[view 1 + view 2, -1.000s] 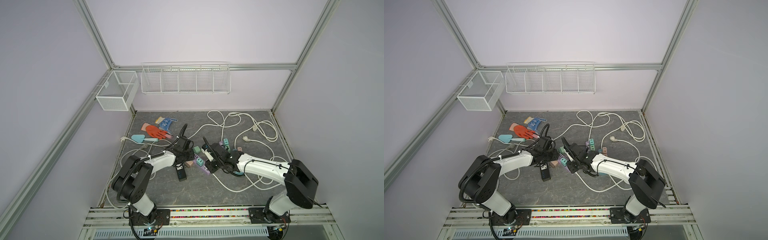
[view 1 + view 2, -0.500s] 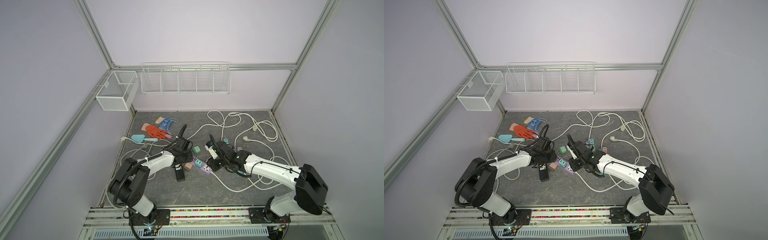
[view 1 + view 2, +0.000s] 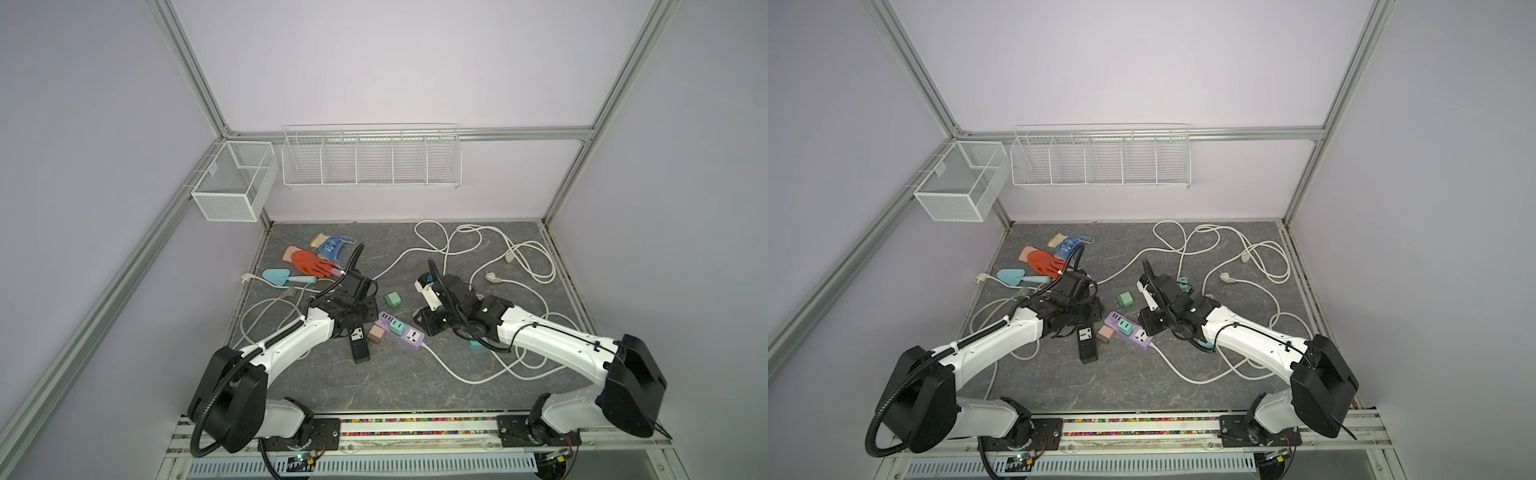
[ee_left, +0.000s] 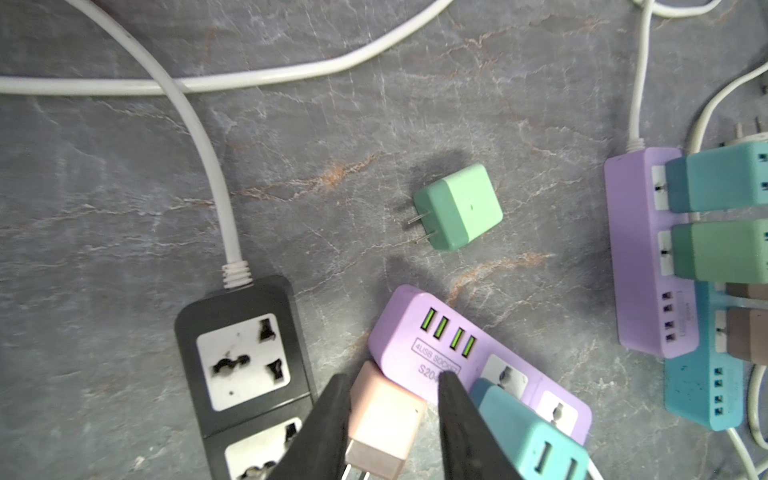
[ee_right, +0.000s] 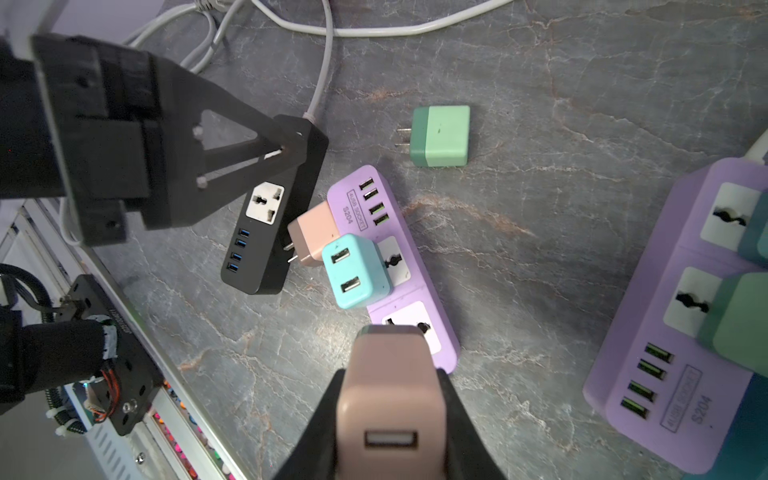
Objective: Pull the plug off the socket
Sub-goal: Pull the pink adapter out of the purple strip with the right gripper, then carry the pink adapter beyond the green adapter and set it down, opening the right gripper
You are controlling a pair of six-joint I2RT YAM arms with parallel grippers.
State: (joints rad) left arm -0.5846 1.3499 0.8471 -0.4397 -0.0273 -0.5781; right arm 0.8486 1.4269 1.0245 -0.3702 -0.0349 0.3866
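Note:
A purple power strip point(image 5: 345, 195) point(image 3: 411, 337) lies mid-table with a teal plug point(image 5: 357, 270) point(image 4: 523, 432) seated in its middle socket. My right gripper point(image 5: 391, 376) point(image 3: 426, 322) is shut on a pink plug point(image 5: 390, 357), held just over the strip's end socket, whose holes show bare past the plug's tip. A second pink plug point(image 4: 382, 415) point(image 5: 311, 232) lies loose on the table against the strip's USB end. My left gripper point(image 4: 392, 378) point(image 3: 1092, 316) is open, raised clear of it.
A black power strip point(image 4: 241, 361) point(image 3: 358, 343) lies beside the loose pink plug. A green plug point(image 4: 457, 208) point(image 3: 392, 300) lies apart. Another purple strip point(image 5: 685, 291) with plugs sits under the right arm, atop a teal strip point(image 4: 698, 374). White cables point(image 3: 457, 374) loop around; gloves point(image 3: 307, 262) lie at back left.
The right arm has drawn back and lifted slightly, keeping its pink plug. The left arm has drawn a little away from the loose pink plug.

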